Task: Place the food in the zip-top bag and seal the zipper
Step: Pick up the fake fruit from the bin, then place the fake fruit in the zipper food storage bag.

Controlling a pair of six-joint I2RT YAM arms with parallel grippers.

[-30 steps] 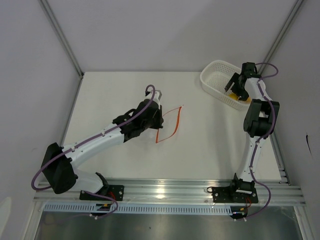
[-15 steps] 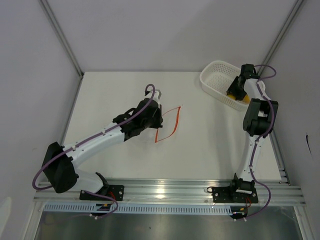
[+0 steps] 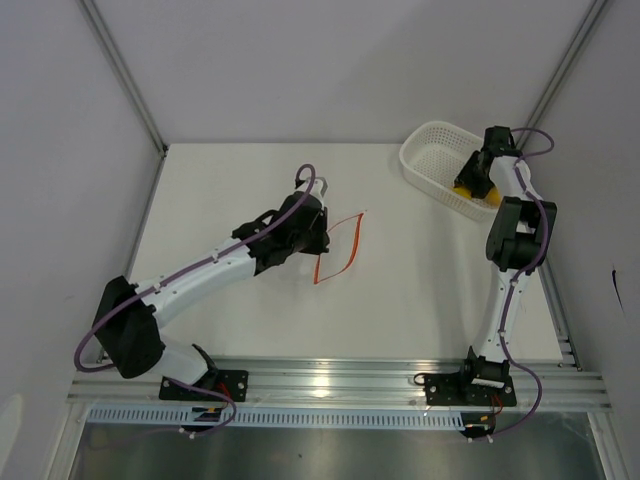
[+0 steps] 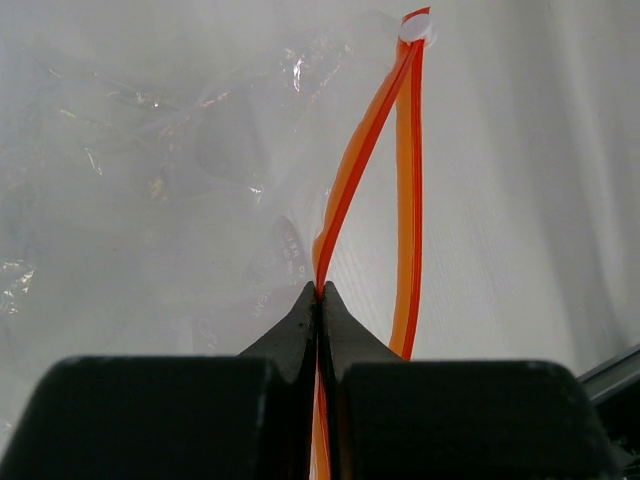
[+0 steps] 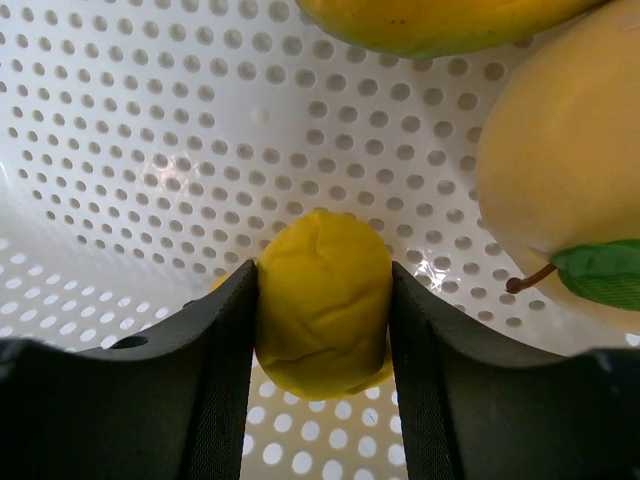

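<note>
The clear zip-top bag (image 3: 300, 255) lies mid-table, its red-orange zipper (image 3: 340, 247) bowed open. My left gripper (image 3: 322, 243) is shut on one lip of the zipper (image 4: 345, 200); the other lip (image 4: 408, 190) curves away to the right and the crinkly bag (image 4: 150, 180) spreads left. My right gripper (image 3: 470, 186) is inside the white basket (image 3: 425, 150), shut on the yellow lemon-like piece (image 5: 322, 300), which fills the gap between both fingers. Two mango shapes lie beside it, one (image 5: 560, 170) at right with a green leaf, one (image 5: 430, 20) at the top edge.
The white perforated basket (image 5: 150, 150) stands at the table's far right corner. Grey walls with metal posts enclose the table on three sides. An aluminium rail (image 3: 330, 380) with both arm bases runs along the near edge.
My right gripper has dropped lower into the basket and closed on the lemon-like piece. My left arm shifted slightly toward the bag, still holding the zipper lip.
</note>
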